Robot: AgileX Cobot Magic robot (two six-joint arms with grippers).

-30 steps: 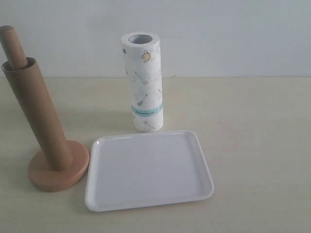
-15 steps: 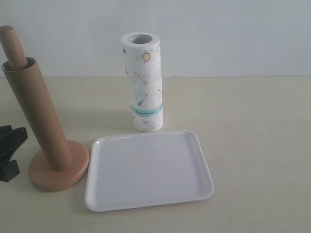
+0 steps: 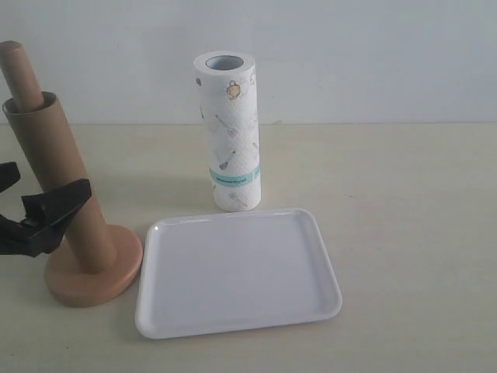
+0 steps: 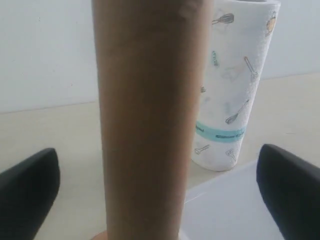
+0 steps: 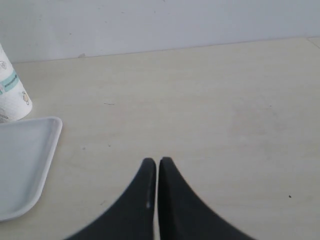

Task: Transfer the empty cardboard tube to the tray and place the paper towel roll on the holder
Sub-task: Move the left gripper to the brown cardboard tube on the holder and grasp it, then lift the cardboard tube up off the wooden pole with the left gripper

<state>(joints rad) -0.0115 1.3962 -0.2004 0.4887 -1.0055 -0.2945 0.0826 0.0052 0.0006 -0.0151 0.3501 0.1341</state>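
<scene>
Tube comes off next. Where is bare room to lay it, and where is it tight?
The tray is bare. Bare table lies right of it and the paper towel roll. Tight at the holder: open left gripper flanks the cardboard tube.

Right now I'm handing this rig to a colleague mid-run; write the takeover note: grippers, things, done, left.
Left gripper: open, fingers either side of the empty cardboard tube, not touching it.
Right gripper: shut, holding nothing, over the table near the tray.
The tube stands sleeved over the holder's pole; the paper towel roll stands upright behind the tray in the exterior view. The tray holds nothing.
Done: nothing yet. Left: lift the tube off, lay it in the tray, put the roll on the holder.
</scene>
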